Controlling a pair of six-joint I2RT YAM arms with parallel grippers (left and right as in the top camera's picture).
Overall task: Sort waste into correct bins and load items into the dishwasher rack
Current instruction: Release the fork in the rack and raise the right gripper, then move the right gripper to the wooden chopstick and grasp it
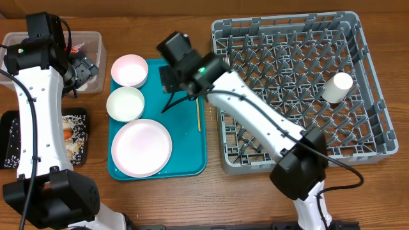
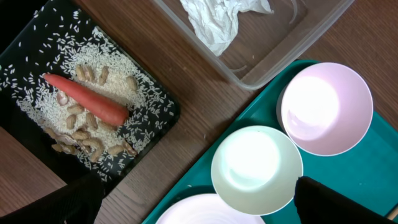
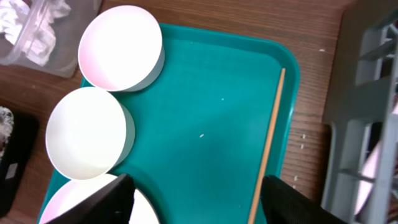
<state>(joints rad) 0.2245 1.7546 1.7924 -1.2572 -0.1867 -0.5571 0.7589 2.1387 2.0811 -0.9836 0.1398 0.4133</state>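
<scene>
On the teal tray (image 1: pixel 185 150) lie a pink bowl (image 1: pixel 130 69), a white bowl (image 1: pixel 125 103), a large plate (image 1: pixel 141 147) and a thin wooden stick (image 1: pixel 198 114). My right gripper (image 3: pixel 196 205) hangs open over the tray's back right part, empty, with the stick (image 3: pixel 270 134) just inside its right finger. My left gripper (image 2: pixel 199 208) is wide open and empty, high above the clear tub's (image 1: pixel 96 38) corner. A crumpled napkin (image 2: pixel 214 22) lies in the tub. The black tray (image 2: pixel 25 46) holds a carrot (image 2: pixel 87 99), rice and beige scraps. A white cup (image 1: pixel 337 87) lies in the grey dishwasher rack (image 1: pixel 374 137).
The rack stands right of the teal tray with a narrow strip of wooden table between them. The clear tub is at the back left and the black tray at the left edge, partly hidden under my left arm. Something red (image 1: pixel 78 47) shows inside the tub.
</scene>
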